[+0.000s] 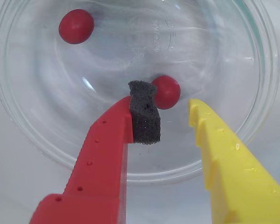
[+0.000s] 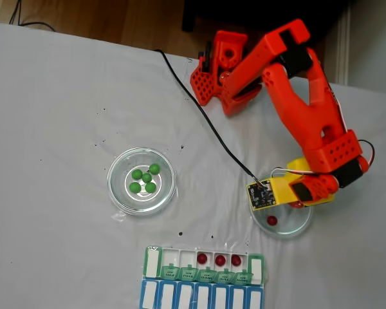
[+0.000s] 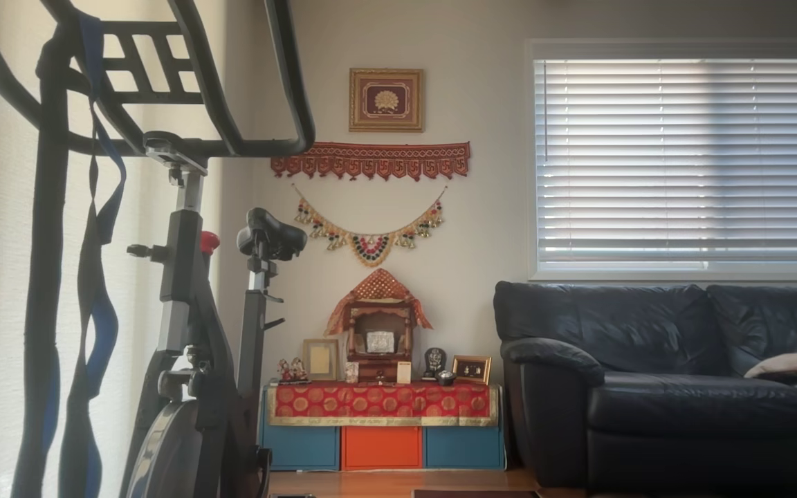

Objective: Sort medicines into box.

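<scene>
In the fixed view the yellow gripper [image 2: 296, 190] covers part of the glass dish [image 2: 289, 226] – its jaw gap is unreadable there – and the blue-lidded organizer row [image 2: 201, 298] is cut off by the bottom edge.

A white-covered table [image 2: 64, 116] carries everything. From its centre, one glass dish [image 2: 119, 193] sits at eight o'clock, another glass dish [image 2: 294, 226] at four. The green-lidded box [image 2: 153, 262] and a blue-lidded row [image 2: 199, 297] lie at six, the arm's base [image 2: 213, 71] at one.

White-covered bench [image 2: 58, 116] — orange arm [image 2: 302, 109] entering from 1 o'clock. Glass dish [image 2: 119, 193] at 9 o'clock of the picture's middle: five green balls [image 2: 145, 178]. Second dish [image 2: 289, 230] beneath the wrist: two red balls [image 2: 271, 221]. Green-lidded box [image 2: 153, 262] at 6 o'clock — three red balls [image 2: 219, 260] in open compartments.
</scene>
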